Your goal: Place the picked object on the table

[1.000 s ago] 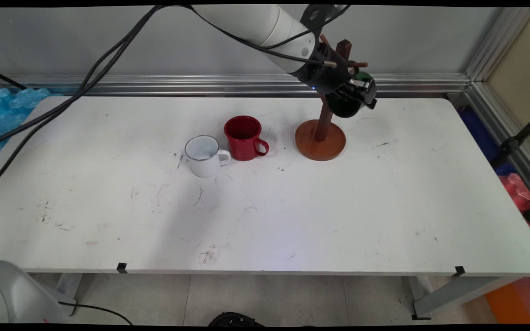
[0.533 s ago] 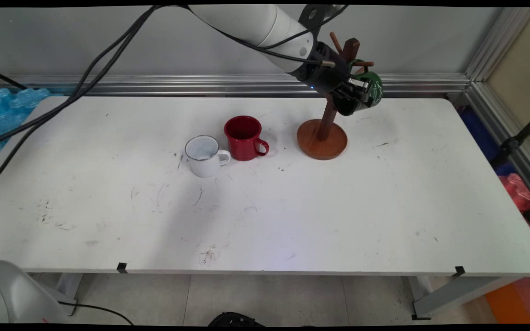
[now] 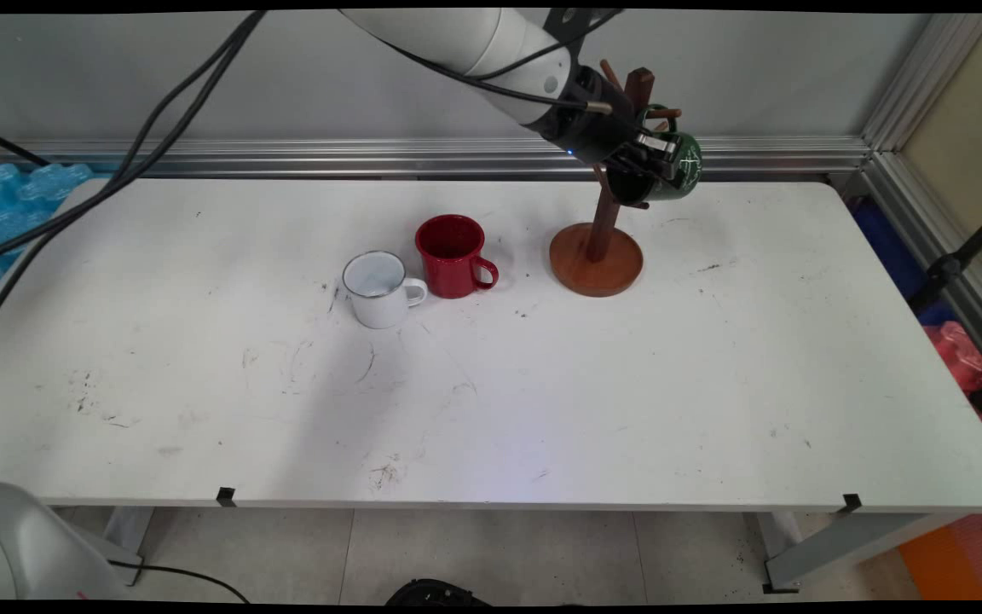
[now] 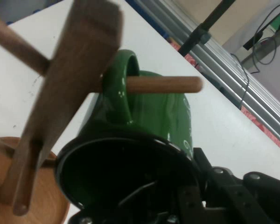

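My gripper [image 3: 655, 159] is shut on the rim of a green mug [image 3: 677, 175], held high at the back of the table beside the wooden mug tree [image 3: 597, 256]. In the hand view the green mug [image 4: 161, 114] lies on its side, open mouth toward the camera, and its handle is threaded over a wooden peg [image 4: 165, 84] of the tree's post [image 4: 67, 88]. One side of the gripper [image 4: 192, 189] is inside the mug and the other is outside the wall.
A red mug [image 3: 453, 254] and a white enamel mug [image 3: 378, 290] stand side by side left of the tree's round base. An aluminium rail [image 3: 286, 156] runs behind the table, and the table edge lies right of the tree.
The gripper has moved the green mug only a little, at the height of the right-hand peg. The tree rocked slightly.
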Controlling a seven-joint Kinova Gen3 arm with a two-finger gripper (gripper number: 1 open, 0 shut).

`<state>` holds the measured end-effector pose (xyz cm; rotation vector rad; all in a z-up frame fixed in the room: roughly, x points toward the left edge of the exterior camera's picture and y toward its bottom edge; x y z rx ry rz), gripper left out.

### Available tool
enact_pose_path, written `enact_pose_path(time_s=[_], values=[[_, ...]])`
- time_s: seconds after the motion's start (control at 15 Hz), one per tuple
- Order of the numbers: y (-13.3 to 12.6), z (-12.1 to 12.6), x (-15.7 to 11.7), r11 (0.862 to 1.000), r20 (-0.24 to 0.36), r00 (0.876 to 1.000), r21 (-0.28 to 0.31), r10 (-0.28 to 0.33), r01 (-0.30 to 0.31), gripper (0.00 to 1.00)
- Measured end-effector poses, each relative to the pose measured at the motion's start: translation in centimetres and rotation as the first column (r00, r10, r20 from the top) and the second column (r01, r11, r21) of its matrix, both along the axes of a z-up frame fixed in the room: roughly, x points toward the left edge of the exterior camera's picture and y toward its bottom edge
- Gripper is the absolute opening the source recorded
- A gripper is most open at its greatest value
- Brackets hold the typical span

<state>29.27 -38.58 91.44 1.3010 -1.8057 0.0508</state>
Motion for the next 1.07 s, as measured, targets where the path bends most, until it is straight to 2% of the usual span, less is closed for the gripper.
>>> enact_pose_path(time_s=[1.07], values=[[2.3, 3.6, 0.2, 0.997, -0.044, 0.997, -0.031, -0.070, 0.069, 0.00]])
